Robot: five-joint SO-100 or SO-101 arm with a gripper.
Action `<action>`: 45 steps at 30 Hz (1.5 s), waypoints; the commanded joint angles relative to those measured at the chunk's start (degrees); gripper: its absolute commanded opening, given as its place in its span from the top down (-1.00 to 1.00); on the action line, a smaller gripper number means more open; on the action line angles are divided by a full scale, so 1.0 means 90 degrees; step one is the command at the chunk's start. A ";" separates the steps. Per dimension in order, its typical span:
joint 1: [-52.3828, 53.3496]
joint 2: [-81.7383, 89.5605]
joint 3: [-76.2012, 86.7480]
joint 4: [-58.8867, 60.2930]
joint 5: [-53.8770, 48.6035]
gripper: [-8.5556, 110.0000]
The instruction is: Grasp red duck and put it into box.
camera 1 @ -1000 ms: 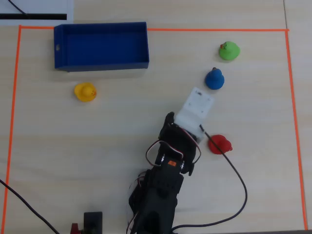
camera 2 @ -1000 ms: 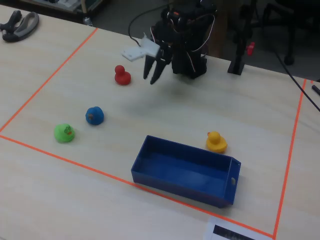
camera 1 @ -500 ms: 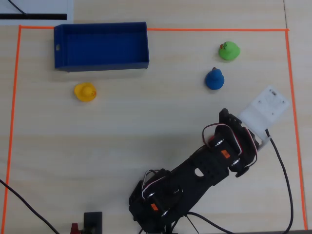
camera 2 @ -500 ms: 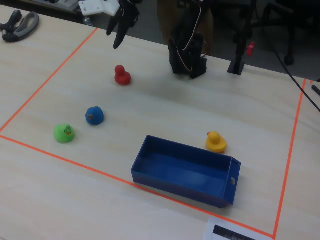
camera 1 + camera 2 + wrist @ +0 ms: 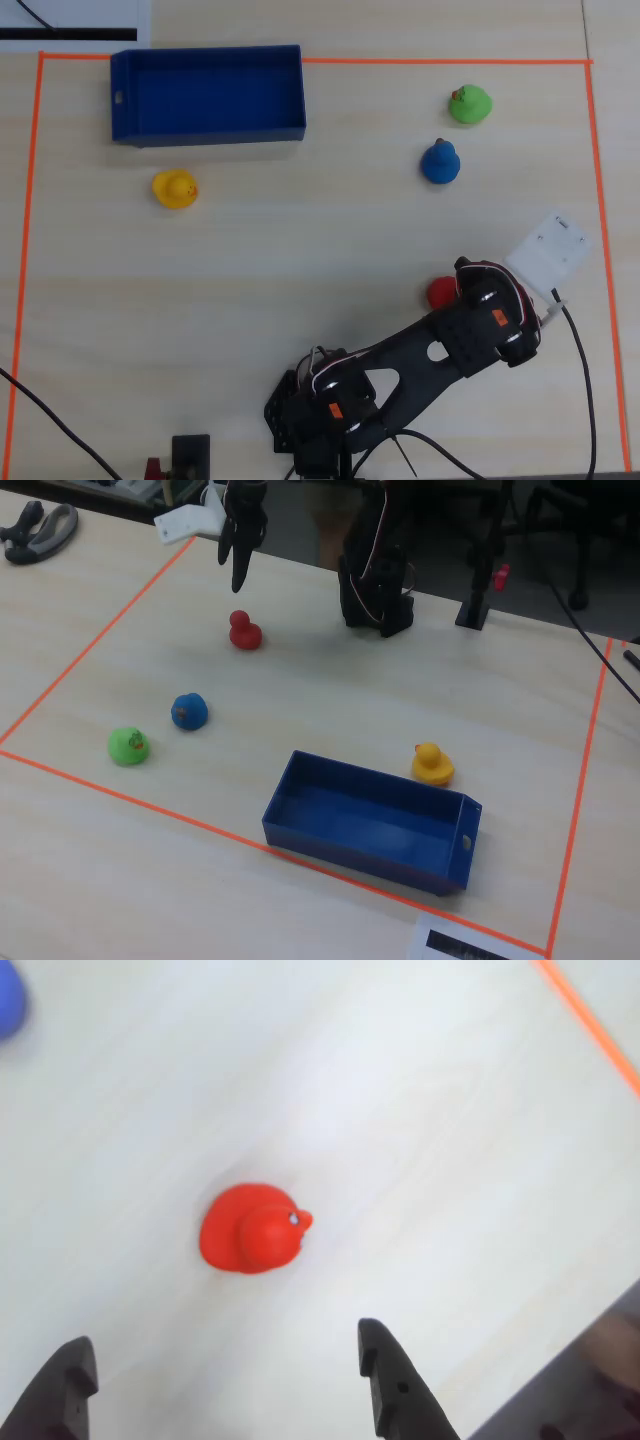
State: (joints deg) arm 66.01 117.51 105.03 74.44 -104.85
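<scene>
Overhead, the arm half hides the red duck [image 5: 439, 292], while the hand [image 5: 225, 1375] hangs spread apart above it.

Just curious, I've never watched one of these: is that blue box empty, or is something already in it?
Empty. The blue box shows only bare floor in both views; all four ducks sit outside on the table.

A lab or workshop bench: pale wooden table [image 5: 330, 700] with an orange tape border [image 5: 90, 645], loose black cables [image 5: 585, 380] at 5 o'clock overhead, chair legs [image 5: 560, 520] at 1 o'clock in the fixed view.
</scene>
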 commanded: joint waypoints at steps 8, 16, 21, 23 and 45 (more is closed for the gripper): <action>0.0303 -0.0059 0.1133 -0.1191 -0.0107 0.26; 0.0176 -0.0176 0.1572 -0.1875 0.0020 0.25; -0.0059 -0.0234 0.2070 -0.2305 0.0273 0.25; -0.0166 -0.0234 0.2285 -0.2578 0.0381 0.25; -0.0244 -0.0547 0.3232 -0.4199 0.0439 0.23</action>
State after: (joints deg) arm 63.19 112.41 134.03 37.79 -100.90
